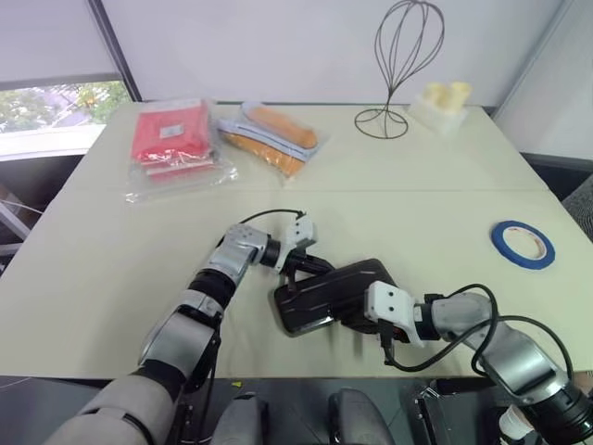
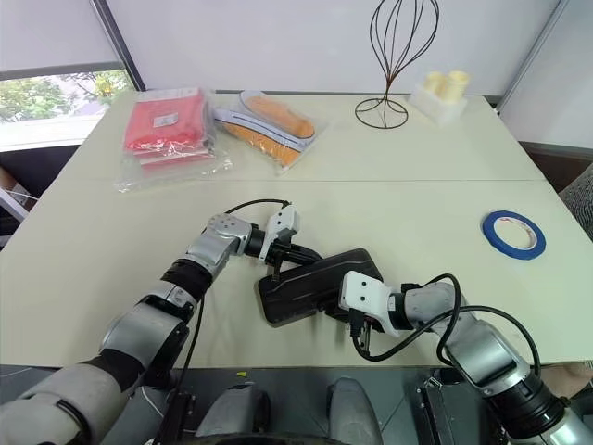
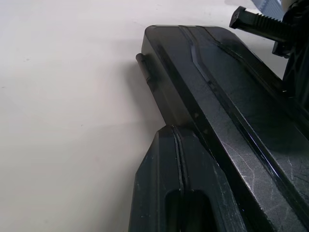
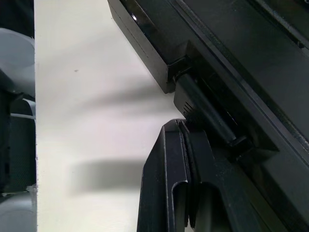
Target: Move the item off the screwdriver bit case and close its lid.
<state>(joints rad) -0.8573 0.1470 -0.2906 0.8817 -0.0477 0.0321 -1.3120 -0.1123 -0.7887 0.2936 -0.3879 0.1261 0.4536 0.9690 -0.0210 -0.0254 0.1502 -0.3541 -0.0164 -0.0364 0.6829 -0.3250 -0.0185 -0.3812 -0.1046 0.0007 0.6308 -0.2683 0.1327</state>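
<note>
Two jobs: one looked done, since the blue tape roll [image 1: 523, 244] lay flat on the worktop [image 1: 417, 199], well apart from the case toward the robot's right.
Case: the screwdriver bit case [image 1: 329, 295] sat near the worktop's front edge, between both arms, skewed to that edge.
Lid: the lid [image 2: 320, 278] appeared folded down over the case; whether its latch had caught could not be told.
Why held so: judged as pressing from both ends to steady the case and seat the lid.
Left gripper [image 1: 298, 269]: reached in from the left, wrist bent inward, tip at the case's far-left corner; jaws fully closed.
Right gripper [image 2: 356, 312]: came from the right, angled down and inward, jaws fully closed against the case's near edge by the latch.
</note>
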